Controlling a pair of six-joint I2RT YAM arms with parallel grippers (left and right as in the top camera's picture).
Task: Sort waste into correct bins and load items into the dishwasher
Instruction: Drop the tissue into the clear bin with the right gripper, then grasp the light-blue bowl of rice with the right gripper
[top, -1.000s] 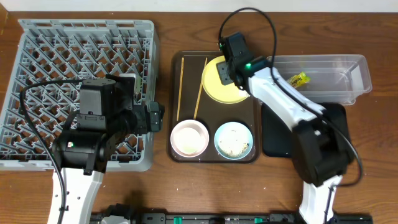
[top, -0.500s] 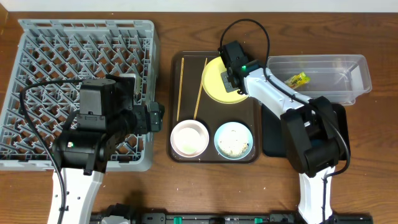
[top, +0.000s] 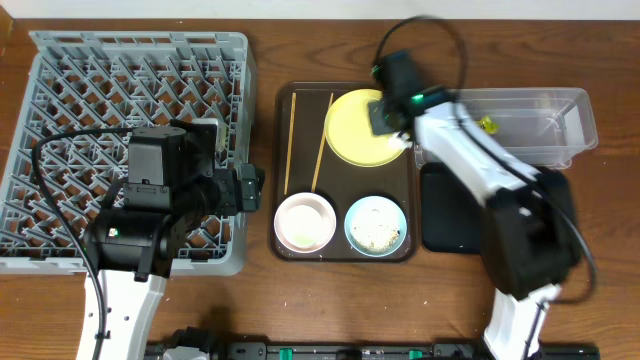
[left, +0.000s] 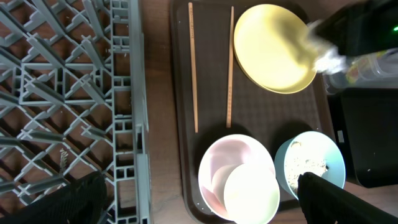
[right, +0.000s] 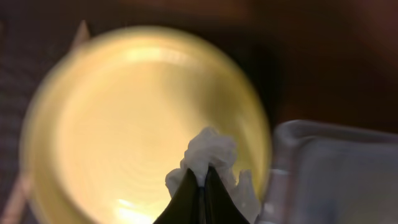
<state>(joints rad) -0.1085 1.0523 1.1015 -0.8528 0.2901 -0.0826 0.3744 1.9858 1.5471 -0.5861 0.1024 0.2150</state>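
Pinching crumpled white paper (right: 210, 152) that juts past its fingertips (right: 186, 198), right hand (right: 200, 179) hangs above yellow plate (right: 118, 118); left hand (left: 200, 183) spread.

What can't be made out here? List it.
- Overhead: right gripper hidden under its own blurred wrist; the crumpled white paper it pinches mostly unseen.
- Overhead: snack wrapper partly covered by the right arm.
- Right wrist: clear tub blurred, cut by the frame edge.
- Left wrist: plate, right rim behind the blurred arm.
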